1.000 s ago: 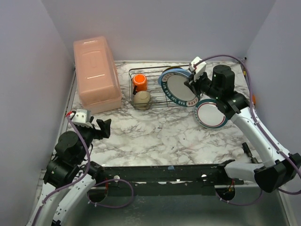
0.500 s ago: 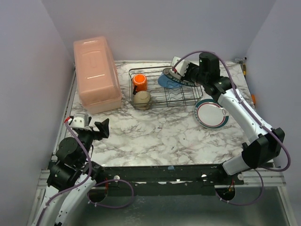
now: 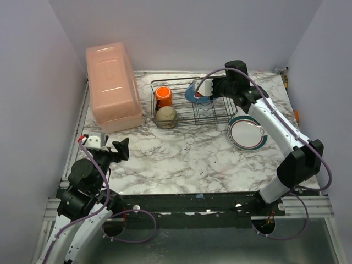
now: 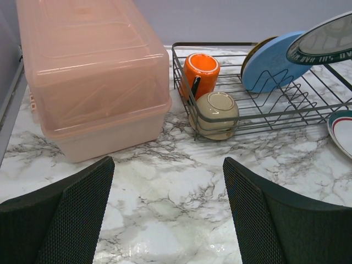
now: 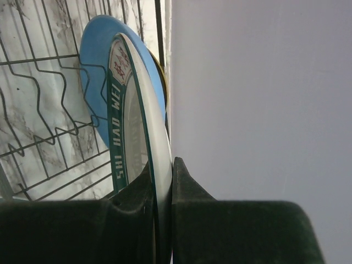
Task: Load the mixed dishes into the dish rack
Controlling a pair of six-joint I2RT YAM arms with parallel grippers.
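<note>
The black wire dish rack (image 3: pixel 219 114) stands at the back of the table. It holds the orange mug (image 3: pixel 163 96), the small white bowl (image 3: pixel 166 116) and the light-blue plate (image 3: pixel 191 94) on edge. My right gripper (image 3: pixel 202 91) is shut on the rim of the white plate with the dark teal patterned rim (image 5: pixel 140 126). It holds that plate on edge over the rack, right beside the blue plate (image 5: pixel 94 66). The yellow-brown plate's edge (image 4: pixel 254 50) shows behind the blue one. My left gripper (image 3: pixel 118 148) is open and empty, well above the table's near left.
A big pink lidded box (image 3: pixel 111 85) stands left of the rack. Another white plate with a teal and red rim (image 3: pixel 247 132) lies flat on the marble right of the rack. Grey walls close the back and both sides.
My right gripper has turned the teal-rimmed plate on edge over the rack, beside the blue plate. The left arm has hardly moved.
</note>
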